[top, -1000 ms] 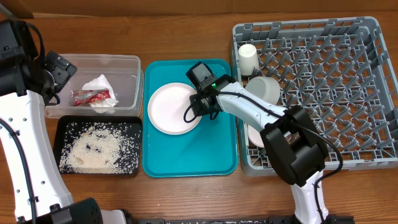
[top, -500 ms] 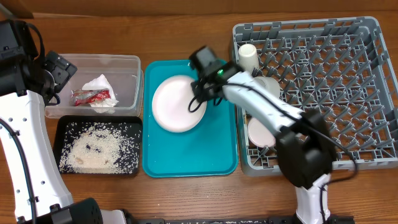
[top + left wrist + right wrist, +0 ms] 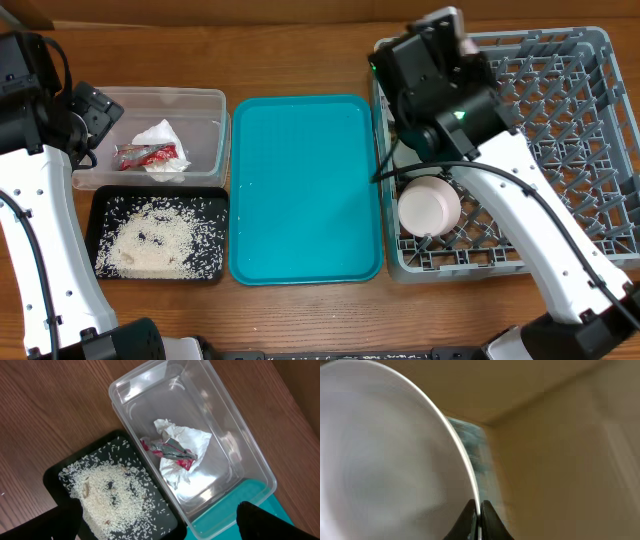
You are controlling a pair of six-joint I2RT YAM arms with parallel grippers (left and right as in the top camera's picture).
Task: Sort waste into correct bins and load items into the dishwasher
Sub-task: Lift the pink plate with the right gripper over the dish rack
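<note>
The right pincer [image 3: 479,510] is clamped on the rim of the plate [image 3: 385,455], its two dark fingertips pressed on either side of the thin edge. In the right wrist view the plate is a pale, blurred disc filling the left side, seen at a slant. From above, the right arm's wrist is raised over the far left corner of the dish rack [image 3: 580,150], and the plate itself is hidden beneath it. One white bowl [image 3: 430,205] sits in the rack near its front left corner, just below the arm. The teal tray [image 3: 305,190] lies on the counter [image 3: 300,50] between the rack and the two bins on the left. The left pincer [image 3: 160,507] hangs above those bins with its fingers wide apart and nothing between them; only the dark tips show at the bottom corners of the left wrist view. The tub [image 3: 205,100] holds the crumpled napkin [image 3: 160,135] with the red wrapper [image 3: 145,153] lying on it. Just in front of the tub, touching or nearly touching it, the black tray [image 3: 98,200] carries the rice [image 3: 150,240], heaped in the middle and scattered in loose grains toward the edges.
</note>
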